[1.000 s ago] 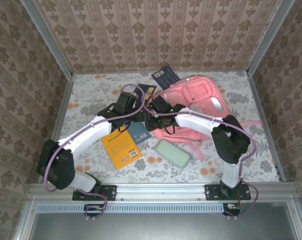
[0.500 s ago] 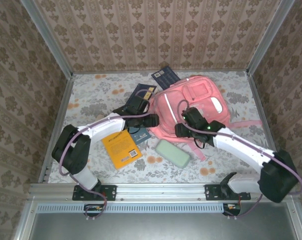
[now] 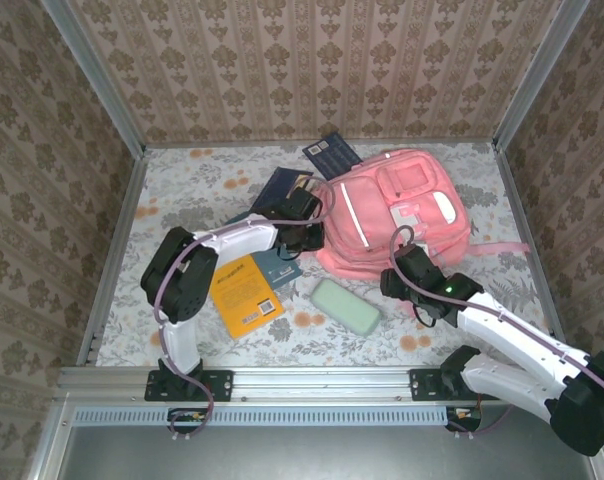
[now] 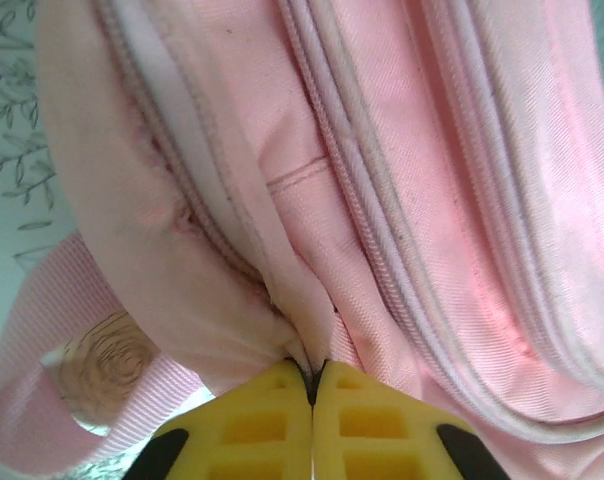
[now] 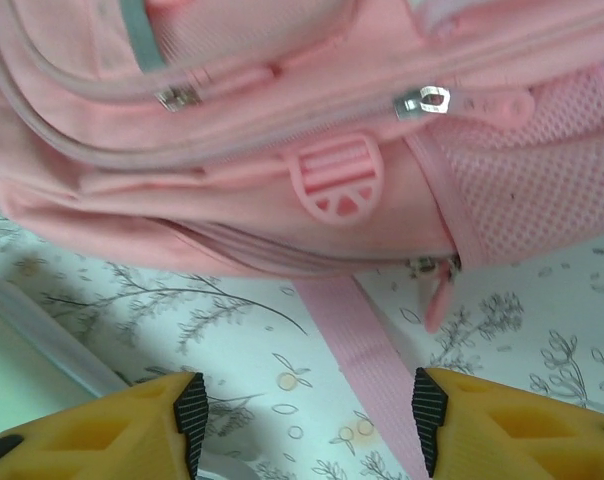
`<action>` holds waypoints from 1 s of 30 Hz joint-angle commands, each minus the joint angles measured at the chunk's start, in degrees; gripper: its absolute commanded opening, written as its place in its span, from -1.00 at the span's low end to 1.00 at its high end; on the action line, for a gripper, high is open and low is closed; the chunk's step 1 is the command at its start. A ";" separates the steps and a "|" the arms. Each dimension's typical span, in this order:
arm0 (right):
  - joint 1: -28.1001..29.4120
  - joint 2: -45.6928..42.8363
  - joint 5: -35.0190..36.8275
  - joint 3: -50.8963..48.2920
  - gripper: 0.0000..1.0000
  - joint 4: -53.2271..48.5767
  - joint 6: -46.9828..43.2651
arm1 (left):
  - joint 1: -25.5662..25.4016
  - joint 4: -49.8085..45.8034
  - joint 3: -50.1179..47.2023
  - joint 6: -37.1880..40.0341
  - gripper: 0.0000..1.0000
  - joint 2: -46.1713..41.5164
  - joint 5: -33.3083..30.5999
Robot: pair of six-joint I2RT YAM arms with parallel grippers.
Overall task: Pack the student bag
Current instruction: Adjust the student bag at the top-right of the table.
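The student bag [image 3: 397,205], a large pink backpack, lies at the back right of the table. My left gripper [image 3: 308,233] is at the bag's left edge. In the left wrist view its yellow fingers [image 4: 257,420] are shut on a fold of the pink student bag [image 4: 432,150] fabric beside a zip seam. My right gripper [image 3: 402,277] hovers just in front of the bag's near edge. It stands open [image 5: 307,420] over the tablecloth and a pink strap [image 5: 362,350], with nothing between its pads, below the student bag [image 5: 282,170] and its zip pull [image 5: 422,101].
A yellow book [image 3: 244,293] and a blue book [image 3: 280,266] lie under the left arm. A dark book [image 3: 282,184] and a navy book [image 3: 330,152] lie further back. A pale green pencil case [image 3: 346,306] rests in front of the bag.
The left gripper moved right to the bag's edge and shut on its fabric. The right arm drew back toward the near right, its jaws narrowing a little. The bag shifted slightly right.
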 commanded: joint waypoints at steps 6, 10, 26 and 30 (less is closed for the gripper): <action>-4.53 -0.94 -0.60 -5.49 0.05 1.04 3.89 | 2.30 -5.57 8.06 0.63 -1.00 1.11 -2.09; -8.20 1.06 -4.28 -4.51 0.03 3.13 4.18 | 3.56 -5.91 9.55 1.68 -1.00 1.22 -1.80; -9.19 20.85 -14.50 16.38 -0.12 6.46 -11.54 | 11.56 -11.62 20.92 10.79 -1.00 4.69 -0.63; -8.95 26.56 -14.41 20.26 -0.08 6.36 -14.27 | 11.59 -11.33 20.33 10.87 -0.95 4.70 0.13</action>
